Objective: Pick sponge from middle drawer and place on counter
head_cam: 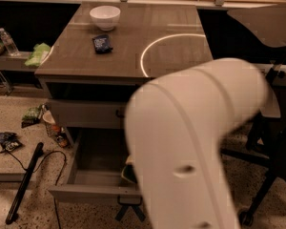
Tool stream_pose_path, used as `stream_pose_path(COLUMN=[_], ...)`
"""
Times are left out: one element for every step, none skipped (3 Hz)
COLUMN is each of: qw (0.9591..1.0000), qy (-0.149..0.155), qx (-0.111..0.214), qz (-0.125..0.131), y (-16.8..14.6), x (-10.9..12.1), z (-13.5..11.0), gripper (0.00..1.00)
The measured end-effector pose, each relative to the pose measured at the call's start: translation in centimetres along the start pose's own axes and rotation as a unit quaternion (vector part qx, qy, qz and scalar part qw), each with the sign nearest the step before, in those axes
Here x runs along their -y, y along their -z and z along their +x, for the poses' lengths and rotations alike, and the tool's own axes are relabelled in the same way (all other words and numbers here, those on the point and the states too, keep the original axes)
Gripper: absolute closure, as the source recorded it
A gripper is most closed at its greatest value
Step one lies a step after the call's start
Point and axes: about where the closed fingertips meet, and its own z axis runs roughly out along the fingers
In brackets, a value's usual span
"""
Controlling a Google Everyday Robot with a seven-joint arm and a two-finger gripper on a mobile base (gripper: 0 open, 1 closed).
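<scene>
My white arm (195,142) fills the lower right of the camera view, blurred, and reaches down over the open middle drawer (90,193). My gripper is hidden behind the arm, somewhere over the drawer's right part. At the arm's left edge, inside the drawer, a small dark piece with a yellow rim (128,171) peeks out; it looks like the sponge, mostly hidden. The grey-brown counter (133,61) with its bright curved line lies above the drawers.
On the counter stand a white bowl (105,17) and a dark blue packet (102,43). A side shelf at left holds a green cloth (38,54) and a bottle (8,42). Litter and a black stick (24,185) lie on the floor. An office chair (271,109) stands at right.
</scene>
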Motion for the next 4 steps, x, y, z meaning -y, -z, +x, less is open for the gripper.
stream_pose_path(qw=[0.9952,0.9857,0.978,0.9781], qy=[0.061,0.093,0.133,0.133], qx=[0.049,0.105,0.14,0.139], qz=[-0.059,-0.093,-0.079,-0.079], y=[7.4,16.4,27.5,27.4], x=[0.9,-0.8,-2.1,-2.0], z=[0.2,-2.4,-5.1,-5.1], gripper=[1.0,1.0,1.0,1.0])
